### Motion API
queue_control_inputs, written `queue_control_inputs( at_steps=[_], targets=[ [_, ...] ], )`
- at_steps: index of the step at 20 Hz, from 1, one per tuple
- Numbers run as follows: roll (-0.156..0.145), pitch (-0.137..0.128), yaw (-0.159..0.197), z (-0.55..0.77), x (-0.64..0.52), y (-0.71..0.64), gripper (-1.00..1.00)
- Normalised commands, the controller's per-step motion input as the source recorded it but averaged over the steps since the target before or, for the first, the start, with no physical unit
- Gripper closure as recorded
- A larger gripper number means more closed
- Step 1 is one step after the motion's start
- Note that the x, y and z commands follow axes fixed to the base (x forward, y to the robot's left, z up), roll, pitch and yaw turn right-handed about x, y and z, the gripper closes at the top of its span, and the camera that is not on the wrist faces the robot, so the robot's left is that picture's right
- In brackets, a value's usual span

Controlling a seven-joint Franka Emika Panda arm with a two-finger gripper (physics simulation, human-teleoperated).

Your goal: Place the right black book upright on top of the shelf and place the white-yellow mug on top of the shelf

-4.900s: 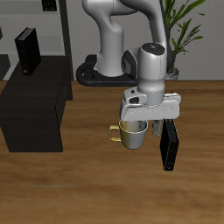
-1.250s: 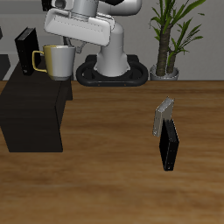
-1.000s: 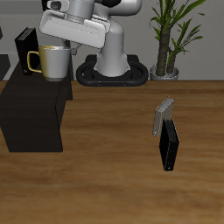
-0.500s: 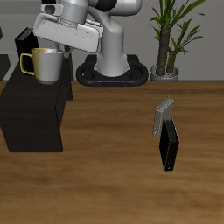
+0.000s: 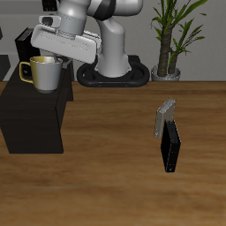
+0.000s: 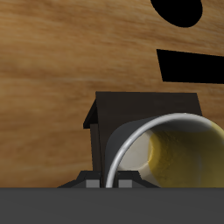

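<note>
The shelf (image 5: 35,110) sits low and black, one black book (image 5: 26,40) already upright on top. Gripper (image 5: 50,58) clamped on the white-yellow mug (image 5: 44,74) above the shelf's top; next, lower it flat and let go.

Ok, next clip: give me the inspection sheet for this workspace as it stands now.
Surface: wooden table, nothing spilled.
Job's things: white-yellow mug held over the shelf; black book stands upright at the shelf's back.
Clutter: second black book and grey book on the table.
Grippers: gripper shut on the mug's rim.
Cables: nothing seen.
Surroundings: potted plant behind the table.
</note>
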Motion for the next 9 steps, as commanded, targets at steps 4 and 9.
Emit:
queue_control_inputs(
  at_steps=[4,9],
  targets=[
    [-0.015,0.026,-0.026,-0.14,0.06,-0.12,1.00],
    [-0.010,0.036,-0.015,-0.25,0.09,-0.09,1.00]
  ],
)
